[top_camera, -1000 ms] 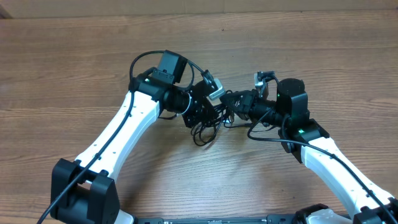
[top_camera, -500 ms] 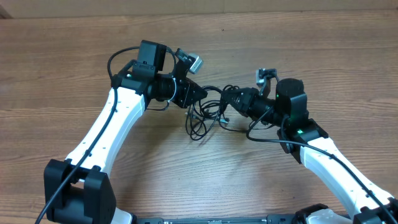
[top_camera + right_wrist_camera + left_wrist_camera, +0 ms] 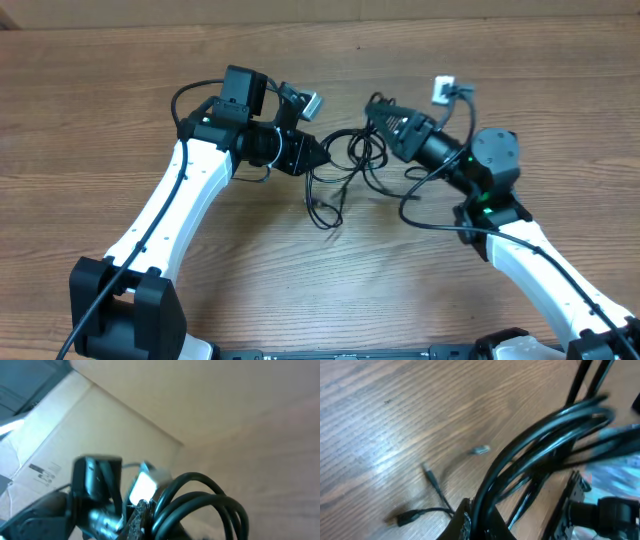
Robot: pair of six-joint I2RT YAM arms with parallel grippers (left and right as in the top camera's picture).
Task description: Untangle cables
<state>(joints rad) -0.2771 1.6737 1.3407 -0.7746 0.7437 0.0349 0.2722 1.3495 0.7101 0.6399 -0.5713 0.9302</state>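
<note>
The cables [image 3: 352,152] are thin black cords strung in loops between my two grippers, with loose strands hanging down to the table [image 3: 325,210]. My left gripper [image 3: 318,153] is shut on the bundle's left side; in the left wrist view the cables [image 3: 545,430] run up and right from its jaws [image 3: 476,512]. Plug ends [image 3: 402,519] lie on the wood below. My right gripper [image 3: 376,107] is raised and shut on the right side. In the right wrist view several cable loops [image 3: 210,502] curl out beside its tip [image 3: 145,512].
The wooden table [image 3: 100,100] stretches all around the arms. A cardboard wall [image 3: 60,435] stands at the back. A small grey plug [image 3: 480,450] lies loose on the wood. The right arm's own thick cable [image 3: 425,215] loops beside its wrist.
My left gripper pulled left with its strands, then held. My right gripper has risen and swung up and toward the back, drawing the cables out between the two grippers.
</note>
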